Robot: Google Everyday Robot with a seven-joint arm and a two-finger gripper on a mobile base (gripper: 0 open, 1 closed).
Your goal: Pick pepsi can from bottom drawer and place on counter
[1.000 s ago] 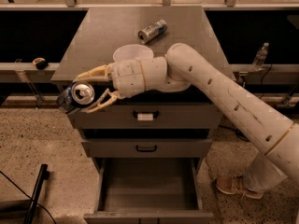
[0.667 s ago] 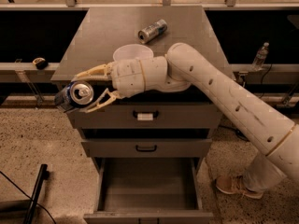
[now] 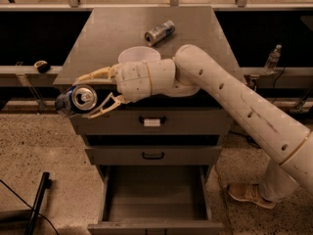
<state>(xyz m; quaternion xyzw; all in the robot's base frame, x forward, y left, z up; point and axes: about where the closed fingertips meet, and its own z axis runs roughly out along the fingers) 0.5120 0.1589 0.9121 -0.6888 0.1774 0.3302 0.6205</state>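
Very little shifts in this last second. The gripper [image 3: 84,98] stays clamped around the pepsi can [image 3: 73,102], one pale finger over it and one under, and the can only creeps a shade further left. It hangs in the air just off the front-left corner of the counter [image 3: 112,33], its silver top turned up towards me. From where I stand it looks to be in front of the front edge rather than above the surface, though I can't be sure of its height. The bottom drawer [image 3: 154,195] stands pulled open below with nothing in it, so I'd say the picking half is done and only the placing is left. The pause, or slow drift, suggests the arm is lining up for that. To finish, the can has to come back over the front edge and down onto bare counter. There is plenty of room near that corner — the pale bowl [image 3: 139,55] behind the wrist and the silver can [image 3: 159,32] lying towards the back edge are both well clear. The risk I see is clipping the corner on the way in.
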